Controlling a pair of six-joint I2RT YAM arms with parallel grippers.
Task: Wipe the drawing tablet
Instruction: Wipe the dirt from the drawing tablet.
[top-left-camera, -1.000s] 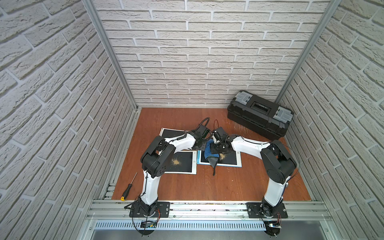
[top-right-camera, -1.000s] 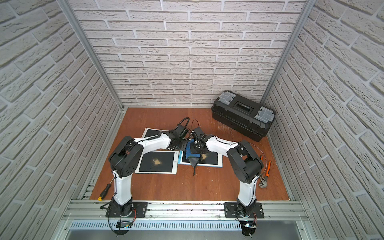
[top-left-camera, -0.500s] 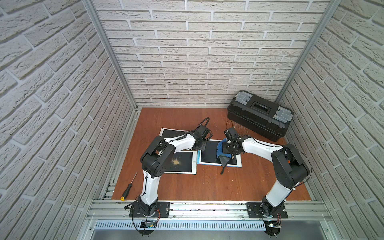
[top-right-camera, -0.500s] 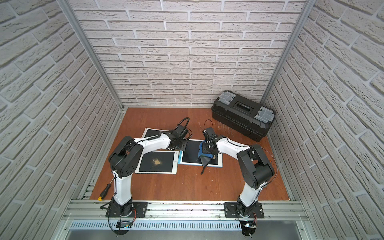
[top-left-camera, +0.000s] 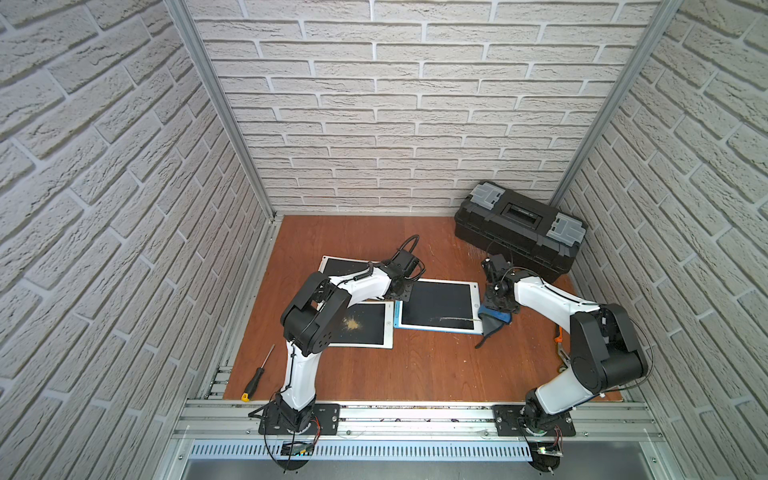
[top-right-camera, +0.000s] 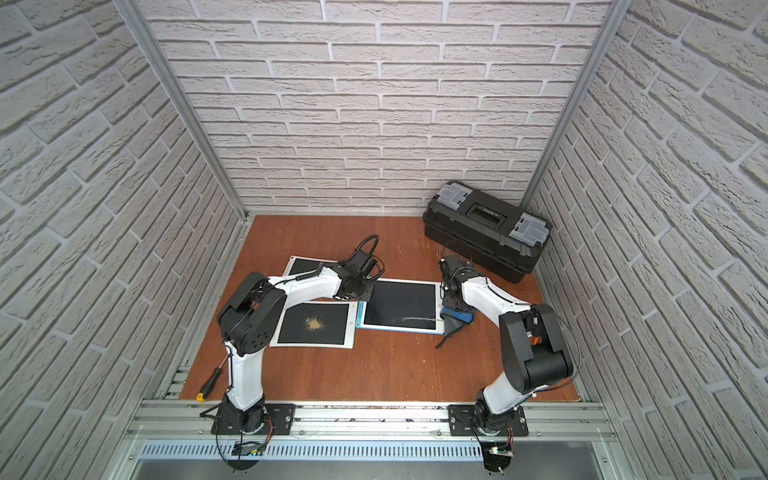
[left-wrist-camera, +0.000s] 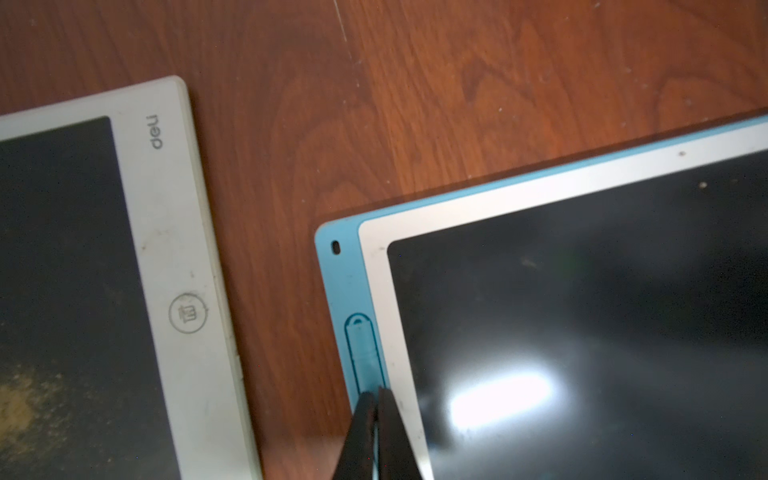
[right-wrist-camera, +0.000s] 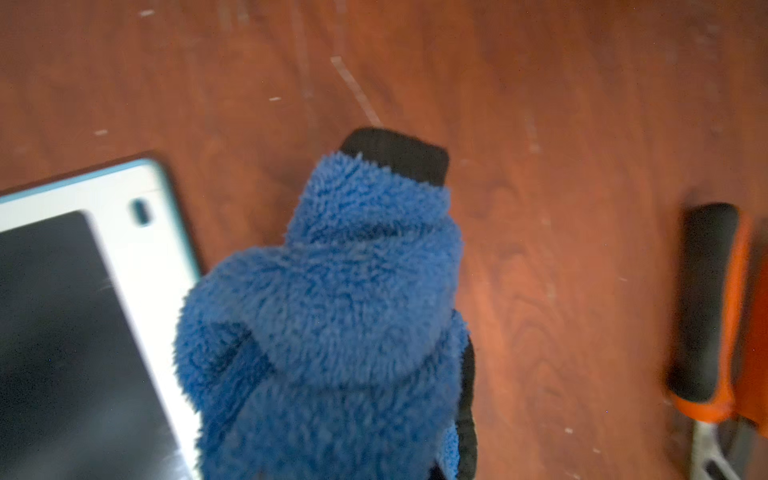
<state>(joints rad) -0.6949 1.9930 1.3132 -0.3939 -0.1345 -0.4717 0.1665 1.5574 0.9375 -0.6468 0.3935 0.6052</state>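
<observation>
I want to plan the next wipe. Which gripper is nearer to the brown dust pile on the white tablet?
Left. The left gripper presses the edge of the blue tablet facing the dust pile; the right gripper, with the cloth, is at the opposite end.

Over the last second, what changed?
The right tool, shut on the blue cloth, swept across the blue-framed tablet to the robot's right; the cloth now sits at its right edge. Unchanged: left tool shut, on the tablet's left border; white tablet with dust, toolbox, screwdriver.
</observation>
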